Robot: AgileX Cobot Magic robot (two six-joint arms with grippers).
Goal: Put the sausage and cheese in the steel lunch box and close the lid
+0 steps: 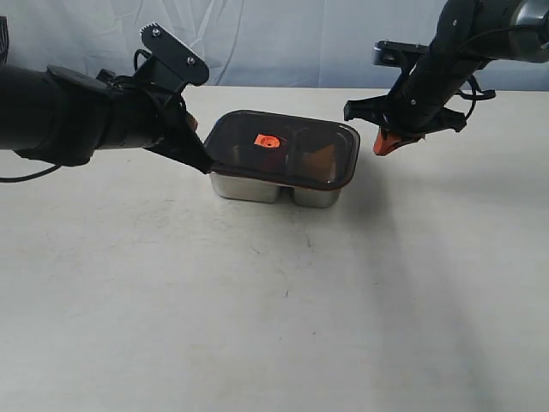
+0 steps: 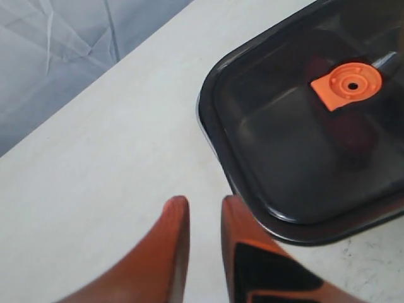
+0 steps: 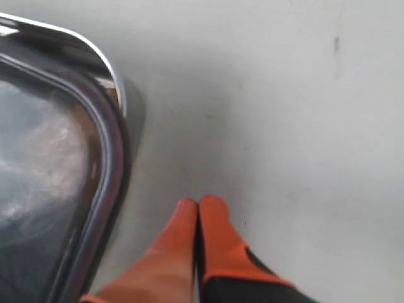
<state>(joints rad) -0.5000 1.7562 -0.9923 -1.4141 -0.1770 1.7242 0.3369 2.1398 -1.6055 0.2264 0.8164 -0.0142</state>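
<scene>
A robotics lab setup, by the look of it, not a kitchen: a bare white table [image 1: 257, 326], a creased pale cloth backdrop [image 1: 283, 43] hung behind, and the black cabled left arm [image 1: 69, 116] and right arm [image 1: 420, 86] reaching over it.

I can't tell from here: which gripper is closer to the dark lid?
Left. The left gripper sits right at the left end of the lid in the exterior view; the right gripper hangs slightly off its right end, with a gap.
</scene>
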